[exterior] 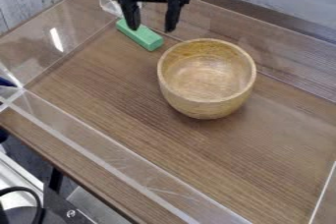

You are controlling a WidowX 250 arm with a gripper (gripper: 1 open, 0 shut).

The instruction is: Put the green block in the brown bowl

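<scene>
The gripper [151, 17] hangs with its dark fingers spread wide and nothing between them, its upper body cut off by the top edge. One finger hides the far end of the green block [141, 36], which lies on the wooden table [118, 110], up-left of the brown bowl [206, 77].

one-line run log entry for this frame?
phase: approach | gripper: open, above green block | green block: on table, not held | brown bowl: empty
</scene>
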